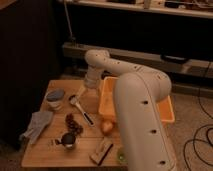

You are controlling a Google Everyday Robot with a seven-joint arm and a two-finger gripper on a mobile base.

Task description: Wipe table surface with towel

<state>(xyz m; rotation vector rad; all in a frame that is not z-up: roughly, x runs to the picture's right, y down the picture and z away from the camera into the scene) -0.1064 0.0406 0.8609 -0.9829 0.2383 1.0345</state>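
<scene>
In the camera view, a small wooden tabletop [47, 155] stands in a dim room, with a dark wall to its left, a long low rail [165, 59] behind it and cables [200, 137] lying on the carpet to the right. An orange bin [167, 112] takes up the right part of the tabletop. The white arm [142, 115] rises in front of the bin and bends back over it. The tool [81, 93] hangs just left of the bin's far-left corner, low over the wood; whether it is clenched or released I cannot tell. Left of the bin lie a spoon [81, 109], a dark cluster [73, 123] and a metal cup [67, 140], with a bowl [55, 97] farther left. A round yellow thing [106, 126] and a brush [102, 150] sit by the bin's near-left corner. Bare wood shows at the near-left corner and along the far edge. The towel [37, 125] lies crumpled and grey at the left edge, well apart from the bin and from the tool, and part of it droops over the side.
</scene>
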